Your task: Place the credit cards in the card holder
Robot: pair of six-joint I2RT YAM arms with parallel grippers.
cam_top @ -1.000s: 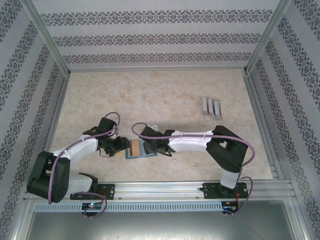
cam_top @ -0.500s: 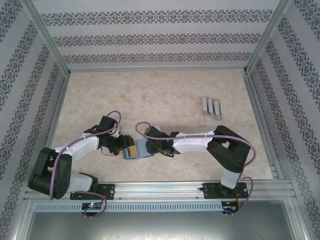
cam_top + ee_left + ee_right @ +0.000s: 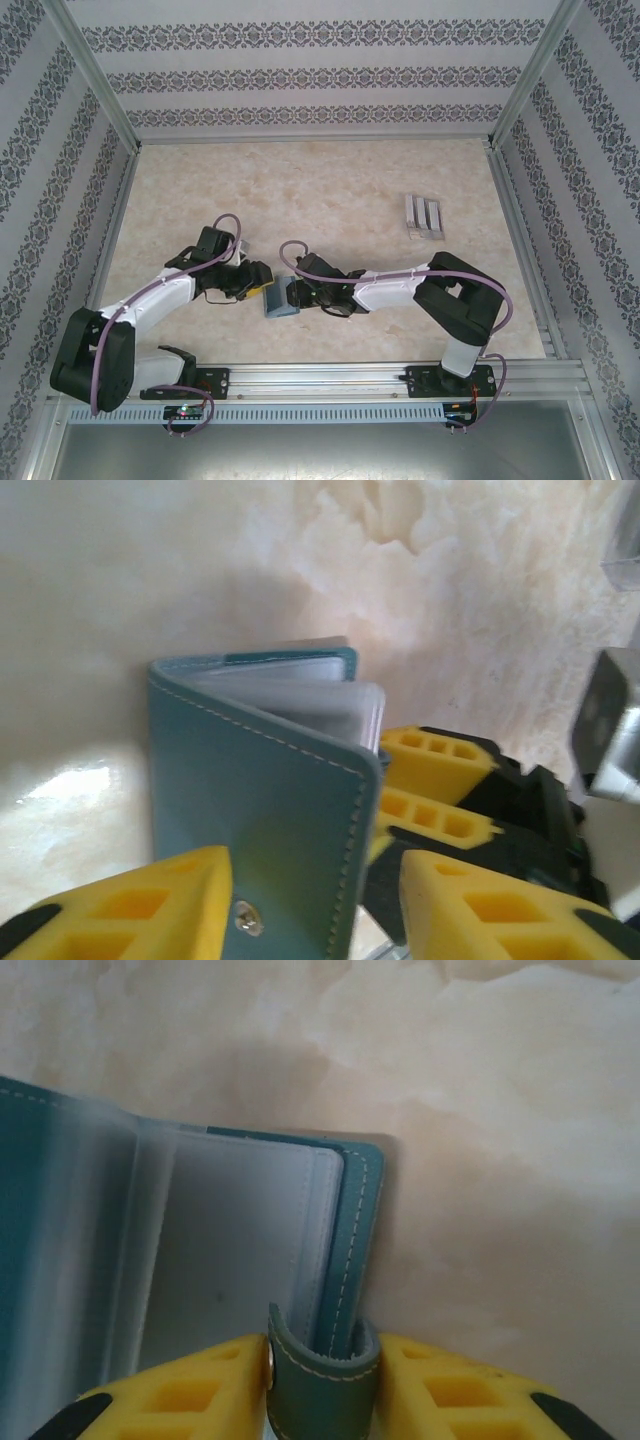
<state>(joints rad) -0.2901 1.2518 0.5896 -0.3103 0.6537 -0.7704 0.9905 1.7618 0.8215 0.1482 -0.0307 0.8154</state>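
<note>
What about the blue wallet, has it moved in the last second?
Yes. The card holder has folded narrower, its left edge shifting right, toward the clear stand's side.

Stitched matt leather card holder point(image 3: 270, 810), glossy marbled table point(image 3: 450, 600)

Card holder point(image 3: 283, 303) now half-folded, seemingly upright; left claw point(image 3: 268, 289) nearer.

My left arm point(image 3: 165, 293) and right arm point(image 3: 390, 290) are white shells on black joints, each trailing a lilac cable point(image 3: 228, 218); my fingers point(image 3: 170, 900) are yellow, with square hollows.
</note>
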